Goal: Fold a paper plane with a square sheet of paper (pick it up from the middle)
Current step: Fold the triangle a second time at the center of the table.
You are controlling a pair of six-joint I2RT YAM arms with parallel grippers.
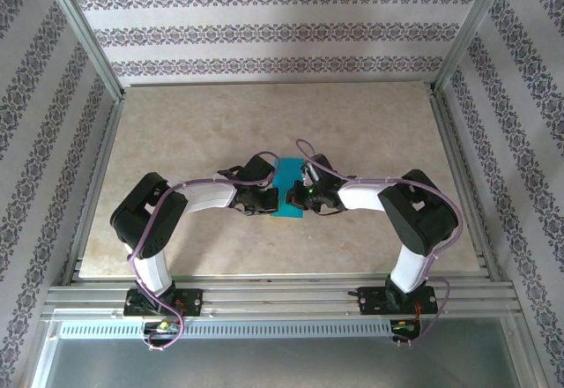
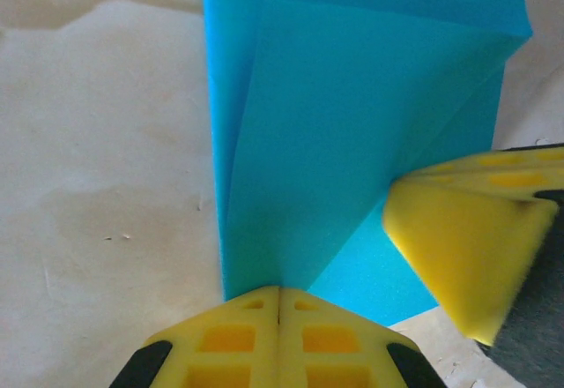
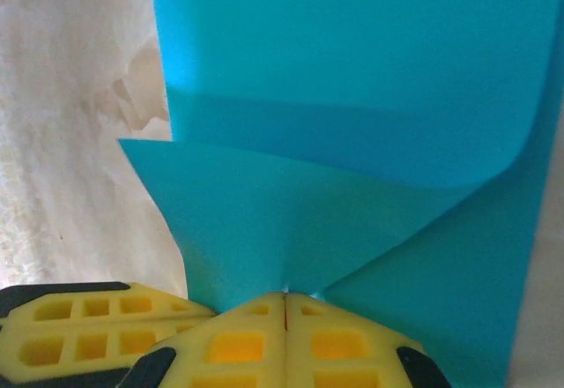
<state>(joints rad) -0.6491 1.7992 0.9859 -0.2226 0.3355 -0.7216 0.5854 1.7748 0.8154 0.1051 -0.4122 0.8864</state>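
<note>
Square sheet of paper (image 1: 287, 173) sits abt mid-table (image 1: 176, 132), well clear of all four edges. The two sets of fingers come in from the left & right sides & meet over it.

Left fingers (image 2: 249, 316) are clenched, pads flush together, tips at the sheet's near edge where a raised flap's creases run together. Right fingers (image 3: 319, 317) are also clenched, tips at a spot where two folds converge; the sheet curls up beyond them. Can't tell in either wrist view whether a sliver of paper is nipped btw the pads or the closed tips just press on it. Sheet isn't flat: one layer is doubled over another, w/ a soft curl at one side. Prob. mid-fold, no plane shape yet.

Why so, my read: closed tips make a narrow, stiff point, good for pinning paper or running a crease. Working from opposite sides lets one side hold the sheet while the other shapes it.

Room: the two sets of fingers are just beside each other, so a clash there is the tight spot. Elsewhere it's bare table toward the far, left & right edges. Frame posts (image 1: 85, 35) at the far corners are well apart from the work.
</note>
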